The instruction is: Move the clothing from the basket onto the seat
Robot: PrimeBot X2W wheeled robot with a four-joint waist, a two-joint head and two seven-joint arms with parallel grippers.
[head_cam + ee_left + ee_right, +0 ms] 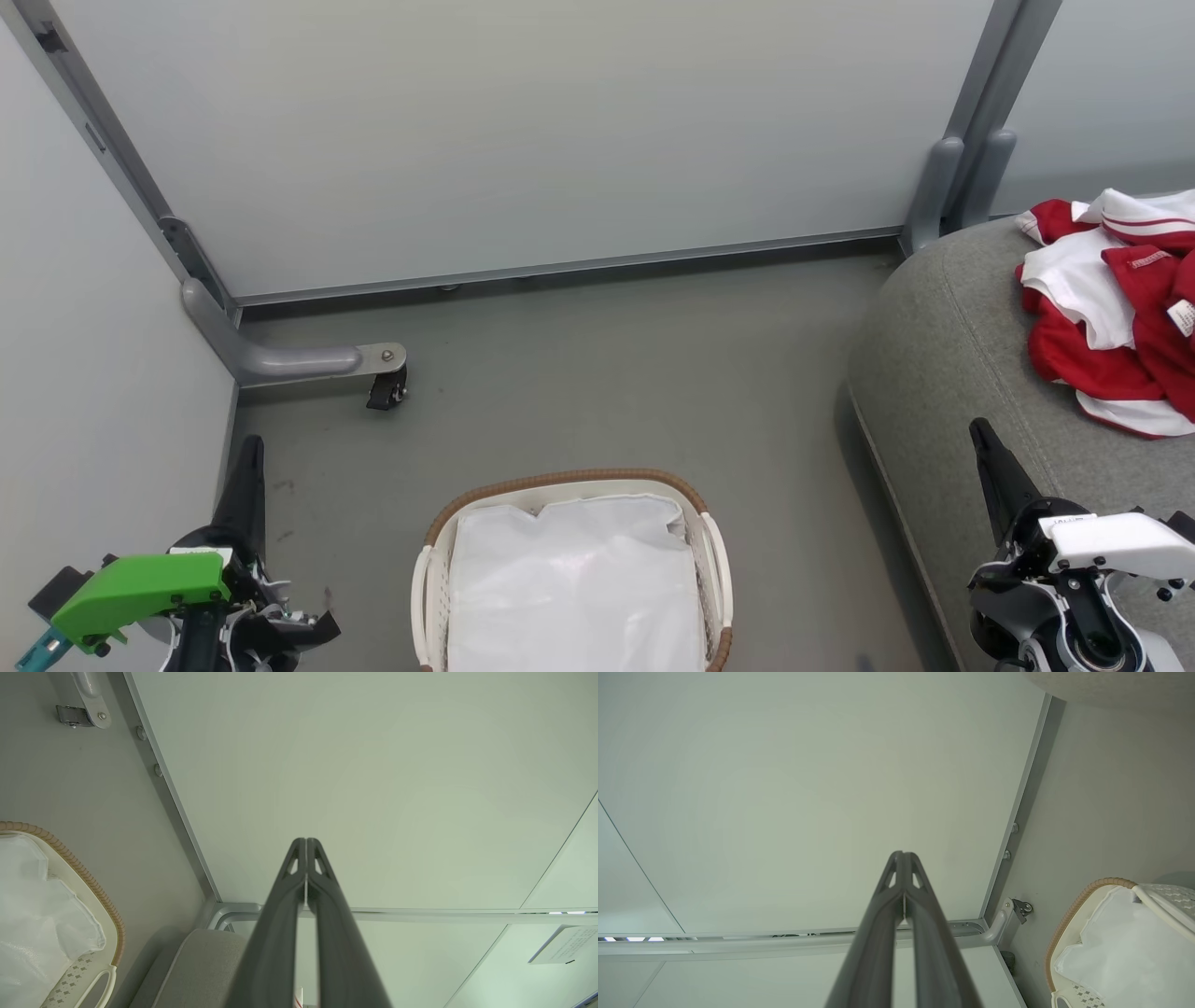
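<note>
Closed left claw (pixel 306 843) before pale wall panel (pixel 373 788), basket (pixel 98 891) at lower left

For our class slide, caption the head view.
Red clothing lies on the grey seat; the basket holds a white liner.

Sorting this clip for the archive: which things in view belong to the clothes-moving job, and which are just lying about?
Part of the job: red and white clothing, on the grey seat; white basket.
Just lying about: white liner sheet in the basket; partition caster foot.
</note>
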